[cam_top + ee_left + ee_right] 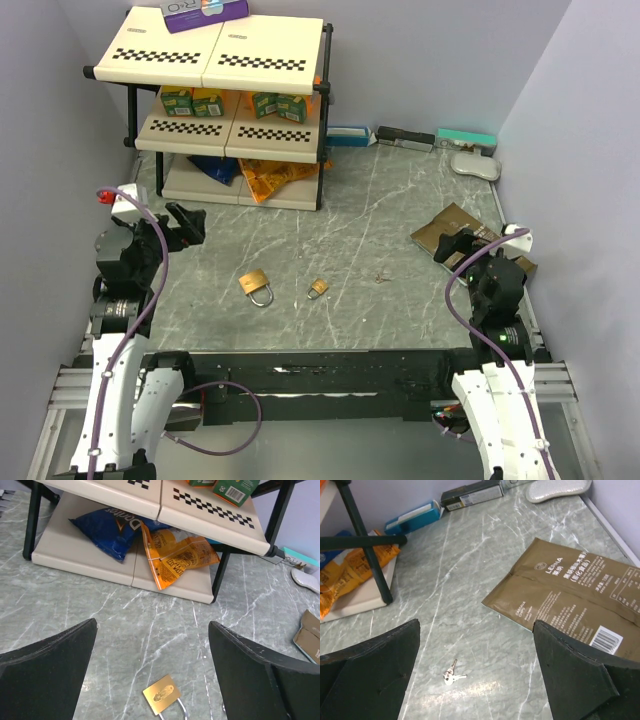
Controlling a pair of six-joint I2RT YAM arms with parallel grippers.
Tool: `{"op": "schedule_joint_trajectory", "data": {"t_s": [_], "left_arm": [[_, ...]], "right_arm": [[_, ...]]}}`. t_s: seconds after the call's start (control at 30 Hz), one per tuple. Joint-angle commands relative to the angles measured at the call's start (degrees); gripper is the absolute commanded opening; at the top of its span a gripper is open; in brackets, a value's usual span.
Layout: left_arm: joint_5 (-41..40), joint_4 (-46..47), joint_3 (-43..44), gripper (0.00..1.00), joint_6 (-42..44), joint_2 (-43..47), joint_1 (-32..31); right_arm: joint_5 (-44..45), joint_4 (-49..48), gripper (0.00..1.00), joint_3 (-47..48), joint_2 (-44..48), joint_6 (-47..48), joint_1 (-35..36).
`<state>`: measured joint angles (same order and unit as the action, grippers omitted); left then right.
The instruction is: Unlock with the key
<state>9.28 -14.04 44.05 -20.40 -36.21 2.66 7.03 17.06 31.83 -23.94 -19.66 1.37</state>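
The key (381, 278) is a tiny metal speck lying on the grey marbled table right of centre. In the right wrist view the key (451, 674) shows as a small silvery pair on a ring, on the table between and below my open right gripper (476, 624), which holds nothing. A larger brass padlock (257, 285) and a smaller brass padlock (317, 288) lie left of the key. The larger padlock (161, 694) lies flat below my open, empty left gripper (152, 625). From above, the left gripper (190, 225) hovers at the left, the right gripper (460, 245) at the right.
A cream shelf rack (225, 60) stands at the back left with green boxes, a blue chip bag (107, 527) and an orange one (177, 557). A brown pouch (575, 597) lies below the right gripper. Small boxes (405, 137) line the back wall.
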Motion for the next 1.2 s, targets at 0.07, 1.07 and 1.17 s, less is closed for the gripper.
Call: {"op": "schedule_joint_trajectory", "data": {"t_s": [0.07,1.07,1.17], "left_arm": [[-2.7,1.9,0.8,0.99,0.6,0.1,0.0],[-2.7,0.8,-1.6,0.99,2.7,-3.3,-13.7],[-3.0,0.5,-1.5,0.99,2.5,-3.3,-13.7]], "right_arm": [[2.6,2.3,0.99,3.1,0.5,-0.2,0.1],[4.7,4.9,0.74,10.7,-42.1,-8.1,30.5],[4.8,4.7,0.70,12.4,-47.3,-9.0,30.5]]}}
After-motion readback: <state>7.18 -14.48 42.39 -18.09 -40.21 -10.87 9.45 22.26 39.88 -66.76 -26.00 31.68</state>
